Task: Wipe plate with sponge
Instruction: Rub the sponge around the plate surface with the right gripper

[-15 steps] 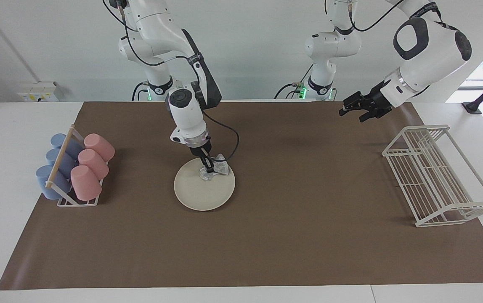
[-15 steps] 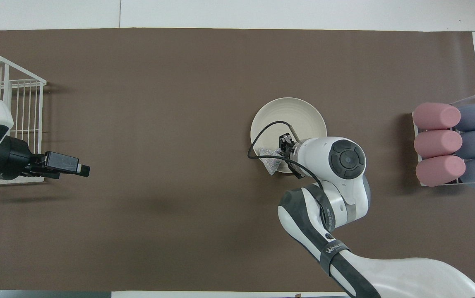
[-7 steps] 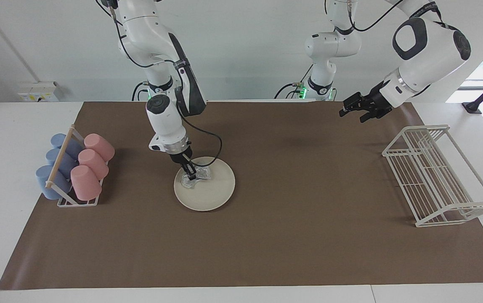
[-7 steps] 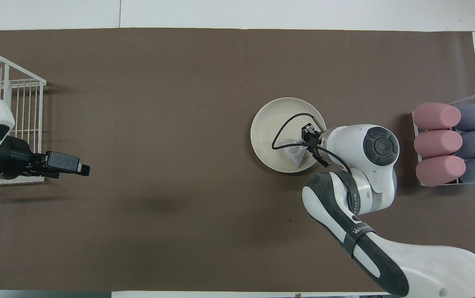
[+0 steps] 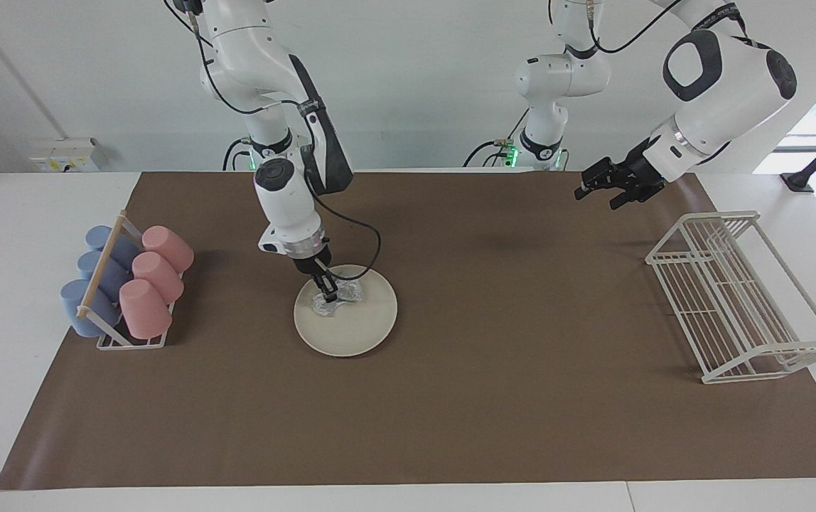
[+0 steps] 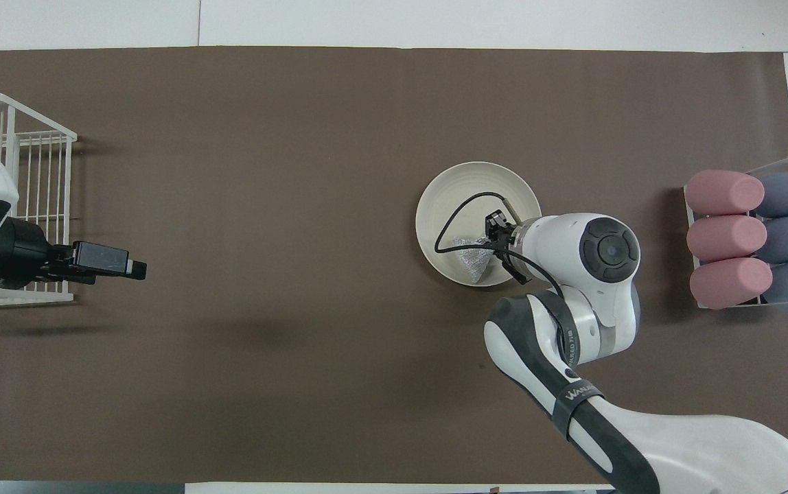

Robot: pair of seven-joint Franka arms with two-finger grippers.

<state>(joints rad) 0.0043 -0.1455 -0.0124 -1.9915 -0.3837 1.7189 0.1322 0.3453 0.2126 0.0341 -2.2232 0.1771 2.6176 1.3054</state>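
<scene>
Step in hand: I'm mid-wipe, as I read it. The sponge (image 5: 337,296) is down on the plate (image 5: 365,328) and my right gripper (image 5: 328,291) is on it.

Right gripper: it comes in from the right arm's end of the desk (image 5: 408,398) and its fingers are closed on the sponge, pinching the top of the pad against the plate. In the overhead view the gripper (image 6: 489,237) sits over the part of the plate nearer the robots.

Sponge: crumpled, silvery, lying on the plate's surface on the side nearer the robots; overhead I see it (image 6: 471,256) poking out under the wrist.

Plate: flat on the brown mat, roughly mid-desk, toward the right arm's end. Most of its face, the half farther from the robots, is bare.

Left gripper: waiting in the air (image 5: 601,181) over the mat near the wire rack (image 5: 742,299). Fingers look open and empty; overhead (image 6: 119,259) confirms nothing is in them.

Bystanders: the cup rack (image 5: 120,288) with pink and blue cups lies well apart from the plate, at the right arm's end.

Next move, my call: keep the pinch and the downward press, and drag the sponge across the bare half of the plate.

Watch: push too hard sideways and I think the plate could slide on the mat, since nothing holds it down.
</scene>
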